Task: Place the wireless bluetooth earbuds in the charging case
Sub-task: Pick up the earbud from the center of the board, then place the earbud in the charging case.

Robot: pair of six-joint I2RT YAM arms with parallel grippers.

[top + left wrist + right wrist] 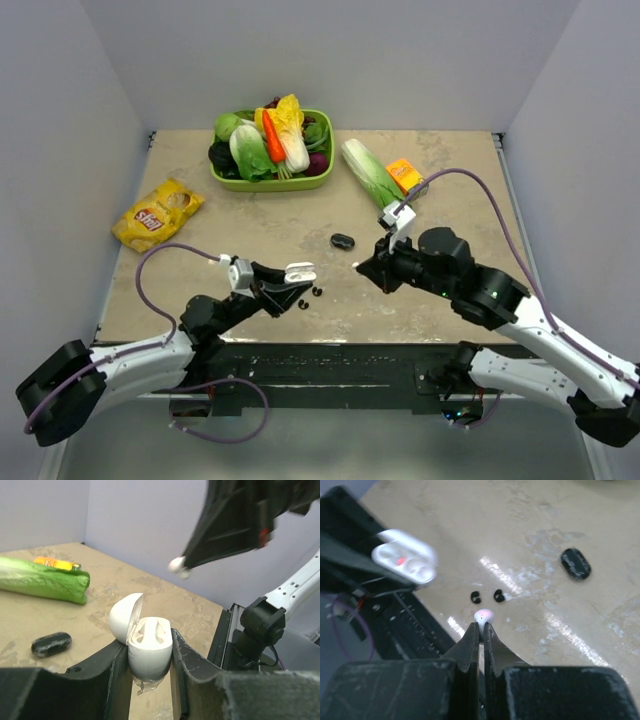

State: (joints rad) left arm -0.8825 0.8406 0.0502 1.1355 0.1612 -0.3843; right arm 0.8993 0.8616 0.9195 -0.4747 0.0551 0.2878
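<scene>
The left gripper point(150, 649) is clamped on the open white charging case point(144, 636). The right gripper point(479, 626) pinches 1 white earbud point(483, 615). 2 black earbuds point(476, 597) lie on the surface point(545, 540).

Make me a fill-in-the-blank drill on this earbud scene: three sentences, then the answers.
1. The white charging case, clamped in the left gripper, has its lid ___.
2. The right gripper pinches one ___ earbud.
3. On the table, loose, lie ___ black earbuds.
Missing words: open; white; two.
</scene>
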